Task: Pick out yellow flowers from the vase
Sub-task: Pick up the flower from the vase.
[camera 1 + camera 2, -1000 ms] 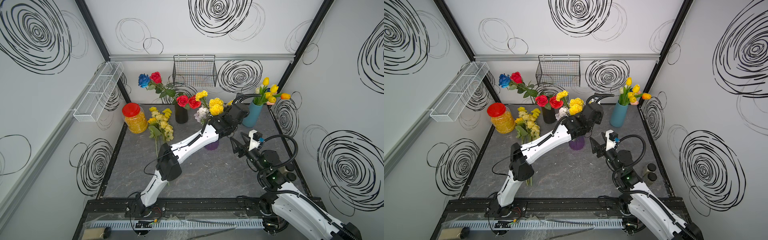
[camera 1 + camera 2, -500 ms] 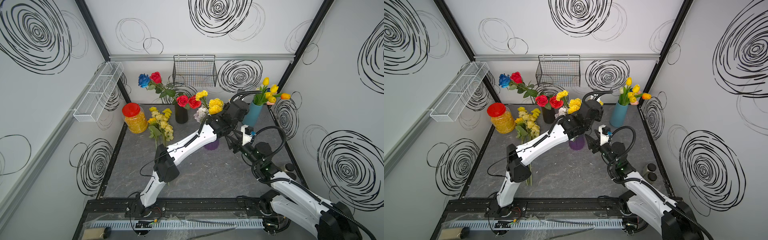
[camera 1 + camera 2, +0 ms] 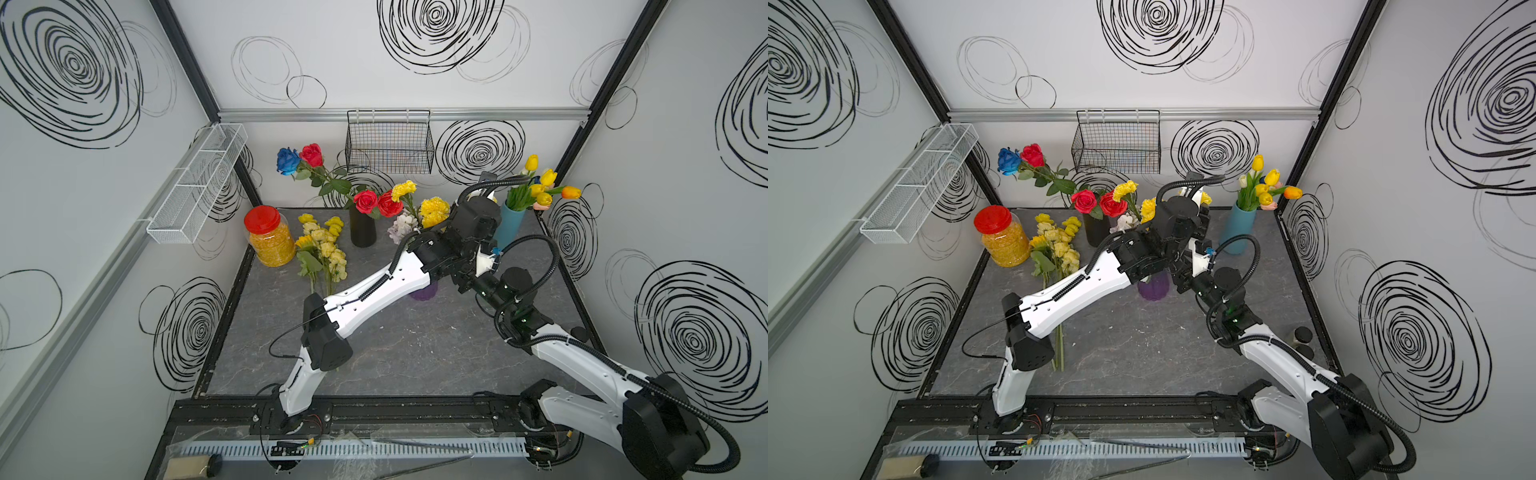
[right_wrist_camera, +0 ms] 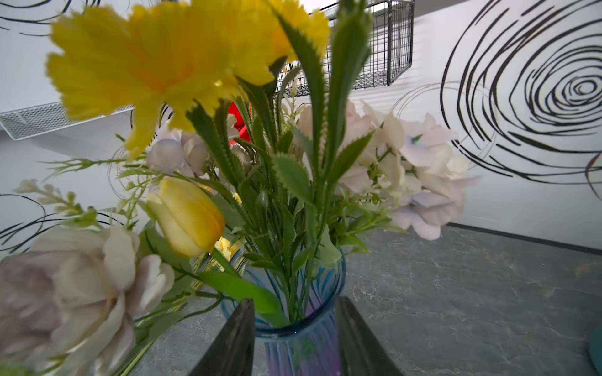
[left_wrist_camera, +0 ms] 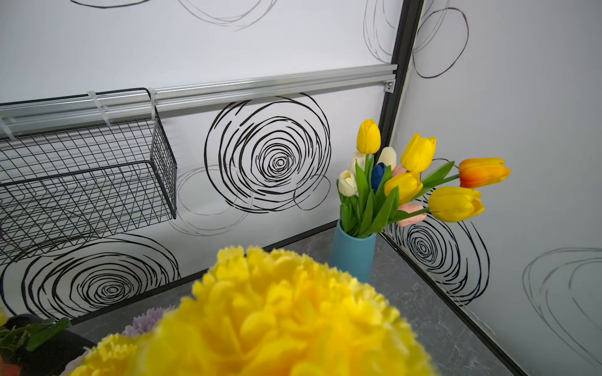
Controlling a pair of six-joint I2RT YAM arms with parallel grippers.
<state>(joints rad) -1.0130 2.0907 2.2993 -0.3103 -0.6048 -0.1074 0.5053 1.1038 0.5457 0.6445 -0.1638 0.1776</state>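
Note:
The vase (image 3: 424,293) (image 3: 1154,286) is ribbed blue-purple glass, mid-table, under both arms. It holds yellow flowers among white and lilac blooms: carnations (image 3: 434,212) (image 4: 156,58) and a yellow tulip (image 4: 185,215). My right gripper (image 4: 293,299) (image 3: 465,278) is open just in front of the vase (image 4: 299,341), not yet gripping it. My left gripper (image 3: 484,208) (image 3: 1192,208) hovers at the top of the bouquet. A large yellow carnation (image 5: 277,319) fills its wrist view and hides the jaws. More yellow flowers (image 3: 324,245) lie on the table at the left.
A teal vase (image 3: 509,224) of yellow, white and orange tulips stands at the back right. A black vase (image 3: 363,232) holds red and blue roses. A red-lidded jar (image 3: 270,243) stands back left. On the walls hang a wire basket (image 3: 388,143) and a white mesh shelf (image 3: 199,183).
My right arm has reached forward to the vase, and its jaws have narrowed but are still open. The left gripper has risen slightly at the bouquet.

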